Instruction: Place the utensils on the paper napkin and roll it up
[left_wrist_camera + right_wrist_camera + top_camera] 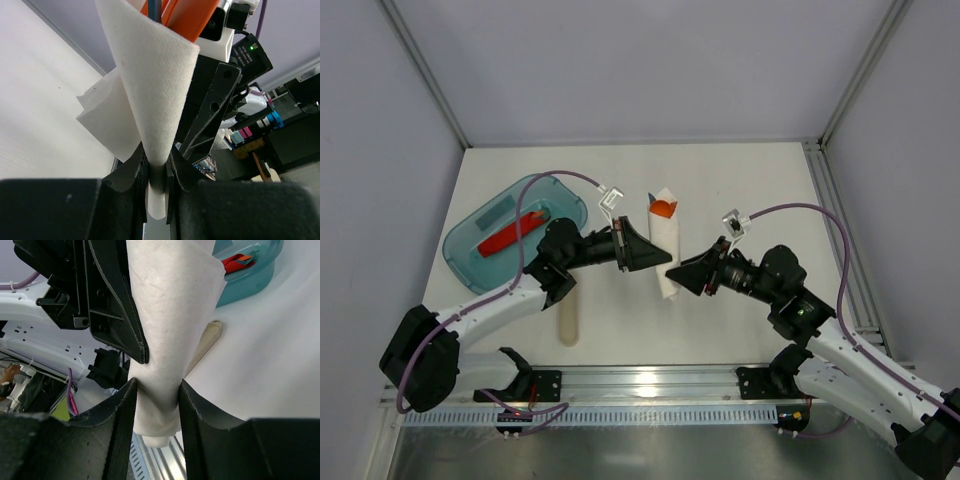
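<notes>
Rolling step, at mid-table (750, 190): left gripper (666, 260) pinches the paper napkin (667, 236) wrapped round the orange utensil (663, 209); right gripper (681, 273) apparently clasps its near end (lightly). Next: tighten evenly

Plain white table (720, 170) boxed in by pale grey walls (620, 60) on three sides, with metal frame posts (425, 70) in the back corners. Light's soft and even, and an aluminium rail (650, 378) runs along the near edge.
</notes>
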